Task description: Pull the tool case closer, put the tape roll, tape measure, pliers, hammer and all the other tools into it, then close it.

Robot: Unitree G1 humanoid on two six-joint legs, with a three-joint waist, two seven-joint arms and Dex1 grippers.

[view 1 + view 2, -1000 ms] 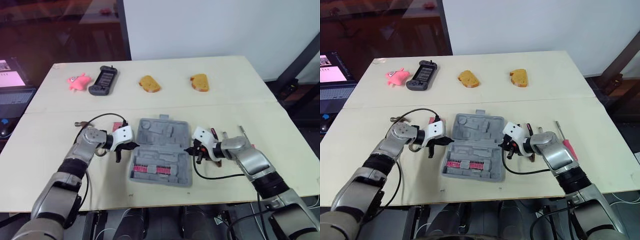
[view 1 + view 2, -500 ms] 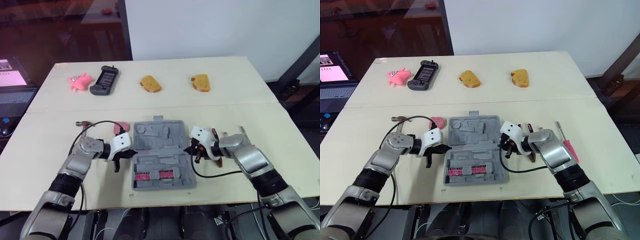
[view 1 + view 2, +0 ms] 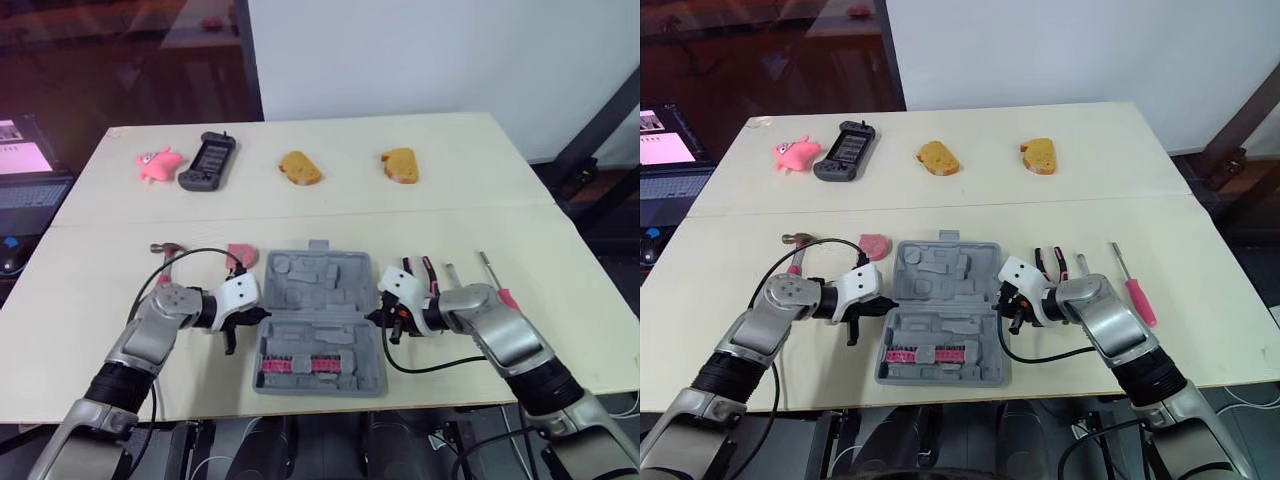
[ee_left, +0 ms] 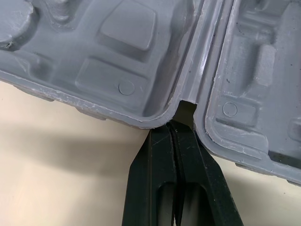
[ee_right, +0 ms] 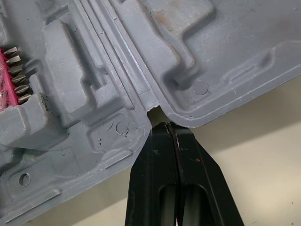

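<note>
The grey tool case (image 3: 318,320) lies open near the table's front edge, with a pink bit rack (image 3: 300,365) in its near half. My left gripper (image 3: 243,322) is shut, its tips in the hinge notch on the case's left side (image 4: 176,123). My right gripper (image 3: 383,318) is shut, its tips at the hinge notch on the right side (image 5: 167,127). A pink tape measure (image 3: 241,254) and a hammer (image 3: 163,250) lie behind the left gripper. Pliers (image 3: 418,272) and a pink-handled screwdriver (image 3: 497,280) lie to the right of the case.
Along the far side of the table lie a pink toy (image 3: 157,161), a black handheld device (image 3: 207,160) and two brown bread-like pieces (image 3: 299,167) (image 3: 399,164). A laptop (image 3: 25,170) stands off the table's left edge. Cables loop from both wrists.
The case has slid toward the front edge and turned square to it, both grippers moving with it. The tape measure, before partly hidden, now lies in the open.
</note>
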